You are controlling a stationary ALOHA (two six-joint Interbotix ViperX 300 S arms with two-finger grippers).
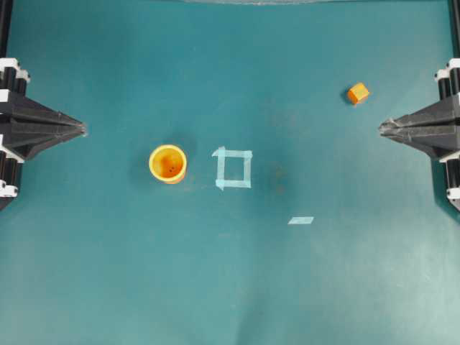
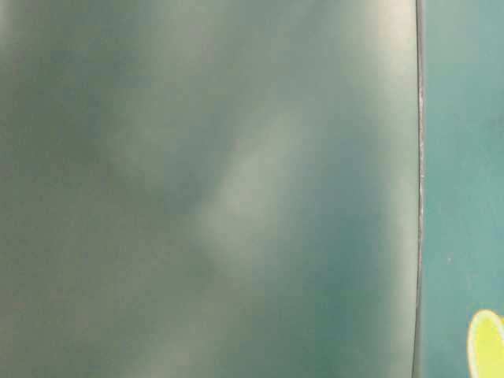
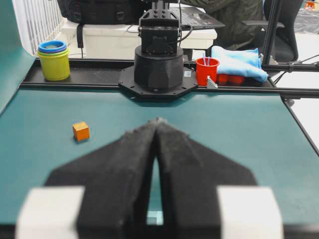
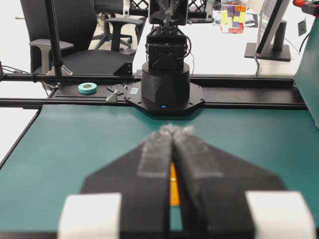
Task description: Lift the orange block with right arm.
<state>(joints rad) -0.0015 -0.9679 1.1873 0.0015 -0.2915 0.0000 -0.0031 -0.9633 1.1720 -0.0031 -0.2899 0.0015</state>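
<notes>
- Right gripper rests at the bench edge, jaws pressed together, empty and touching nothing; the left gripper is likewise clenched and empty.
- Judging from this, the reach has not begun.
- Next move calls for opening the jaws and swinging slightly aside and forward.
- Farther out, the orange block sits alone on the bench, apart from the gripper.
- Beyond it stands the orange cup.

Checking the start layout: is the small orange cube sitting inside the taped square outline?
No: in the overhead view the small orange cube lies far outside the pale tape square, near the right gripper.
</notes>
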